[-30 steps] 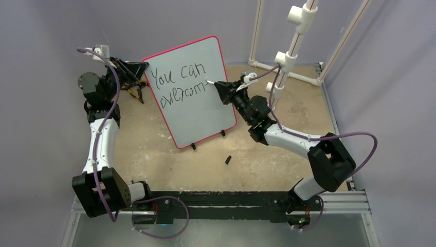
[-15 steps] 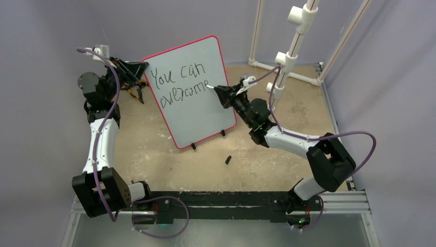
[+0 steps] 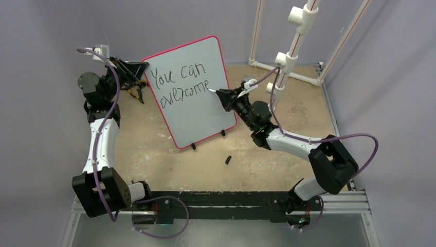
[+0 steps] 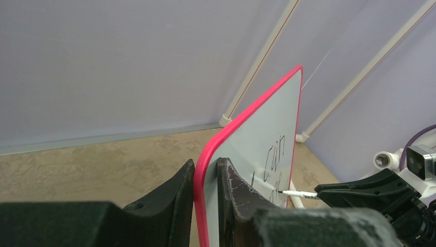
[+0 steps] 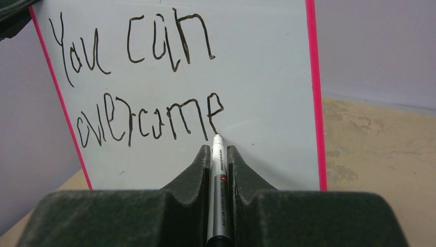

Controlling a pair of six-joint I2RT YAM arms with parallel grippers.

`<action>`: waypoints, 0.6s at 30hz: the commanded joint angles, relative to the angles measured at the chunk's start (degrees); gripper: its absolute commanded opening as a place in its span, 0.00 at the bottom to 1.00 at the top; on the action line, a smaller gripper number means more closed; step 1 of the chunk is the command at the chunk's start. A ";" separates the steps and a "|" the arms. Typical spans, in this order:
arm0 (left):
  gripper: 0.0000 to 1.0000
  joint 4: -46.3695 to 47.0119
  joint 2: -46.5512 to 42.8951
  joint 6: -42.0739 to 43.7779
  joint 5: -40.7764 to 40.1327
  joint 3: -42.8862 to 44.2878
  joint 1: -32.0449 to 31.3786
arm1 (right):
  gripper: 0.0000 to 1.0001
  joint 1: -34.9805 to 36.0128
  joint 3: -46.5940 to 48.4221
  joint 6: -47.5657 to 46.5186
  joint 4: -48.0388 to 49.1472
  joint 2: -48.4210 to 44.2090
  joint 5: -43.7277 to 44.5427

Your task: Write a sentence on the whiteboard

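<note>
On tan tabletop (image 3: 154, 154) amid lilac walls (image 3: 51, 31): left fingers (image 4: 232, 191) tight on whiteboard (image 3: 205, 110), right fingers (image 5: 248, 176) tight on marker (image 5: 217, 164).

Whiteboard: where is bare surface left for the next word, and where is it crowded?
Free: the lower half of the whiteboard, between "overcome" of the sentence and the bottom rim. A narrower strip lies right of "can". Crowded: the left edge, clamped by the left pincer, and just right of "overcome", where the marker in the right pincer sits.
</note>
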 commanded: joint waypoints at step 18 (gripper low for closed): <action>0.17 0.23 0.60 -0.18 0.80 -0.85 0.34 | 0.00 -0.86 1.72 -1.46 -5.37 -5.65 2.11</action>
